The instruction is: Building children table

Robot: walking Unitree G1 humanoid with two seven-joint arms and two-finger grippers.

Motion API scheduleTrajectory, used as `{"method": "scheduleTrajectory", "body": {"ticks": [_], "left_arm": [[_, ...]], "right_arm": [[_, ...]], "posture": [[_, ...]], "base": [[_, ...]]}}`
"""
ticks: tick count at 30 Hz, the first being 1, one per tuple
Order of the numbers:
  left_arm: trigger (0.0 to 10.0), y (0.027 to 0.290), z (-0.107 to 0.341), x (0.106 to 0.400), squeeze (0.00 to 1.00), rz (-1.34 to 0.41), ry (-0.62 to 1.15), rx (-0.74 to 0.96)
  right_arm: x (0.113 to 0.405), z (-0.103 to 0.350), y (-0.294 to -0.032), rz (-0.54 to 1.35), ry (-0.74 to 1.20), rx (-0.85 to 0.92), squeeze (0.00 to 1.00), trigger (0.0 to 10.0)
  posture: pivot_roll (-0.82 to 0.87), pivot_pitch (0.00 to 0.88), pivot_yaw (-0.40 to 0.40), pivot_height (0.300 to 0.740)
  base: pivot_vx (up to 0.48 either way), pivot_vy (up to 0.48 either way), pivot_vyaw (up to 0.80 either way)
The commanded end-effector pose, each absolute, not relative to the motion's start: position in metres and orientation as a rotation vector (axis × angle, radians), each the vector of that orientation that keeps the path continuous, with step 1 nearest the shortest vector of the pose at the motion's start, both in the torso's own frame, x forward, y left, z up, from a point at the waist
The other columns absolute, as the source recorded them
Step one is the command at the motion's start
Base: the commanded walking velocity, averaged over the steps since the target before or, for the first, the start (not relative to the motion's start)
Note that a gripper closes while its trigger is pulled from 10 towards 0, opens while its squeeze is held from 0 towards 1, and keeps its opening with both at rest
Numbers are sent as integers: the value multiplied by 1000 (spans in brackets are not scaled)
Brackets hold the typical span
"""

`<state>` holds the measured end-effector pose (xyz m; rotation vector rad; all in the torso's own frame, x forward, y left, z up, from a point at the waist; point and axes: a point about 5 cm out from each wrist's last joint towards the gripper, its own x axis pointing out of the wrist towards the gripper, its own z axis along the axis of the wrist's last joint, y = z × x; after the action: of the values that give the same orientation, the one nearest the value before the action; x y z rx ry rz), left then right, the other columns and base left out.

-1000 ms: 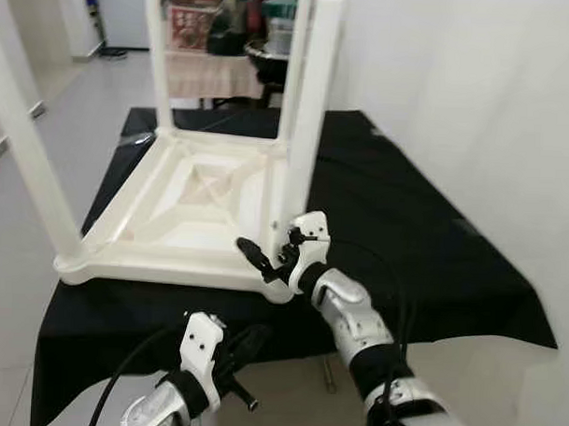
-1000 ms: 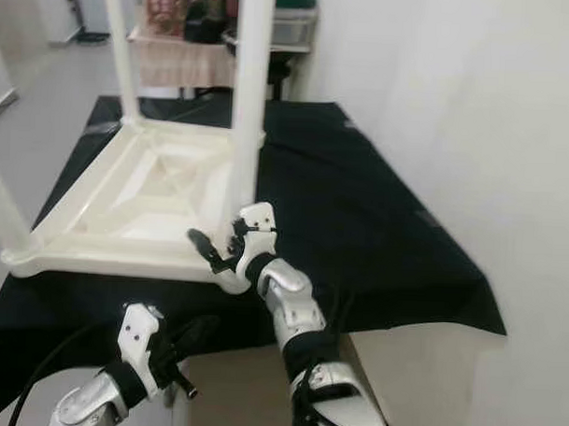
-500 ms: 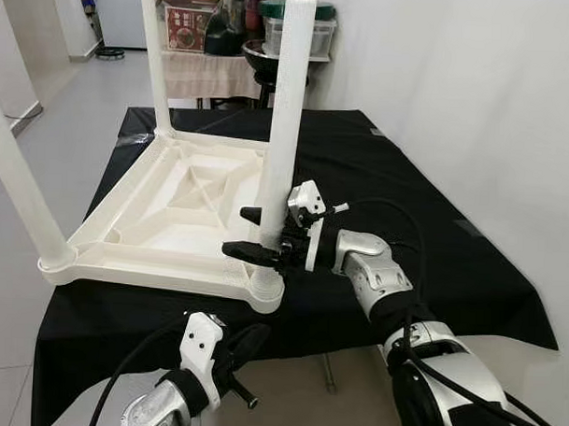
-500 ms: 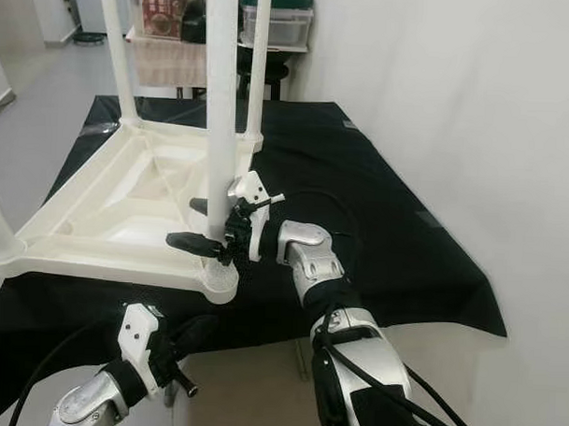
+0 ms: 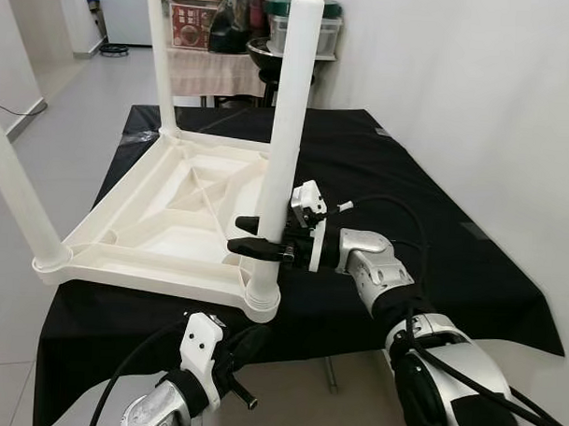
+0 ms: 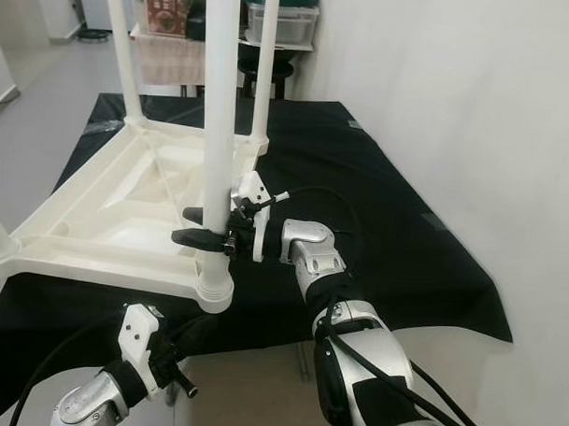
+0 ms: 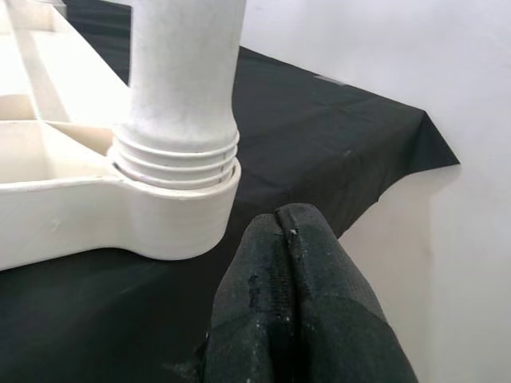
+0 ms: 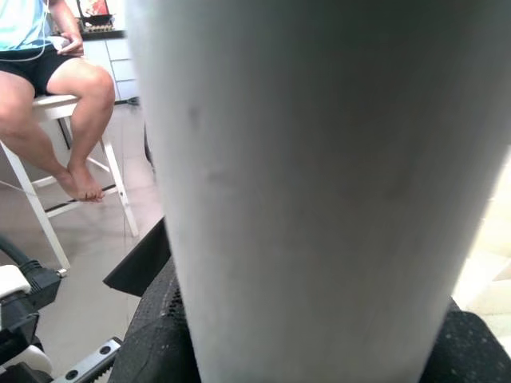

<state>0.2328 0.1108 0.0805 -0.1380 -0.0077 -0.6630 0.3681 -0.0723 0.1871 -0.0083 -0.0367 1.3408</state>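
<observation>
Our right gripper [image 5: 257,247] has its two black fingers [image 5: 250,248] closed around the near white table leg [image 5: 286,129], low on the shaft, just above the threaded collar where the leg enters the corner socket [image 5: 261,301]. We judge the low hold is chosen to turn or steady the leg close to the joint, where it is least likely to wobble. The leg stands upright from the upturned white children's table top [image 5: 163,223], which lies underside up on the black cloth [image 5: 425,218] covering the work table. Three more legs rise from the other corners: one at ten o'clock from the gripper [image 5: 19,190], one at eleven o'clock [image 5: 157,54], and one behind the gripped leg at twelve o'clock, mostly hidden by it.

Our left gripper [image 5: 225,359] is held up near the cloth's front edge, at six o'clock from the socket, fingers [image 7: 299,319] pressed together and holding nothing.

The left wrist view shows the thread rings at the socket [image 7: 176,163] exposed, so we judge the leg is not fully seated. The right wrist view shows, past the leg, a seated person's bare legs [image 8: 68,120] on a white stool.
</observation>
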Motion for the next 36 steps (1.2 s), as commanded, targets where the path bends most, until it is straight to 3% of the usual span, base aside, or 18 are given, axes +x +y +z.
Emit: {"method": "scheduleTrajectory", "body": {"ticks": [1,3,4,5,6,8,11,18,19,21,22,23,24,30,31,34,36], "left_arm": [[10000,110,78,232,0,-664,3,-151],[10000,110,78,231,0,-663,2,-151],[10000,111,78,230,0,-662,2,-150],[10000,113,79,228,0,-661,1,-149],[10000,113,79,228,0,-661,1,-149],[10000,116,79,228,0,-661,5,-154],[10000,115,79,229,0,-671,12,-151],[10000,115,79,231,0,-666,9,-168],[10000,115,80,231,0,-662,5,-167],[10000,115,80,231,0,-662,5,-167],[10000,114,80,231,0,-658,2,-164],[10000,114,80,231,0,-658,2,-164],[10000,113,79,232,0,-655,1,-164],[10000,113,79,233,0,-655,1,-165],[10000,112,79,233,0,-656,1,-166],[10000,112,80,233,0,-657,1,-166],[10000,112,80,233,0,-657,1,-167]], "right_arm": [[365,174,-75,1320,3,10,0,0],[365,166,-79,1239,4,16,0,0],[365,151,-78,1071,22,26,0,0],[370,126,-84,563,88,87,0,0],[370,126,-84,563,88,87,0,0],[335,81,-63,323,201,149,0,0],[326,76,-48,415,218,117,0,0],[340,86,-50,449,203,52,0,0],[342,88,-48,449,202,37,0,4510],[342,88,-48,449,202,37,0,4510],[343,90,-47,450,204,22,0,10000],[343,90,-47,450,204,22,0,10000],[345,103,-38,543,158,32,1000,10000],[343,120,-27,712,88,65,1000,10000],[344,124,-29,785,67,49,31,10000],[350,132,-38,969,50,0,0,10000],[352,133,-41,991,53,-14,0,10000]], "posture": [[49,0,-91,740],[48,0,-91,740],[43,0,-95,740],[30,0,-84,740],[30,0,-84,740],[15,0,-62,740],[6,0,-47,740],[15,0,-62,740],[21,0,-70,740],[21,0,-70,740],[21,0,-70,740],[21,0,-70,740],[38,0,-83,740],[41,0,-86,740],[44,0,-92,740],[54,0,-94,740],[54,0,-94,740]], "base": [[0,0,0],[0,0,0],[0,0,0],[0,0,0],[0,0,0],[0,0,0],[0,0,0],[0,0,0],[0,0,0],[0,0,0],[0,0,0],[0,0,0],[0,0,0],[0,0,0],[0,0,0],[0,0,0],[0,0,0]]}}
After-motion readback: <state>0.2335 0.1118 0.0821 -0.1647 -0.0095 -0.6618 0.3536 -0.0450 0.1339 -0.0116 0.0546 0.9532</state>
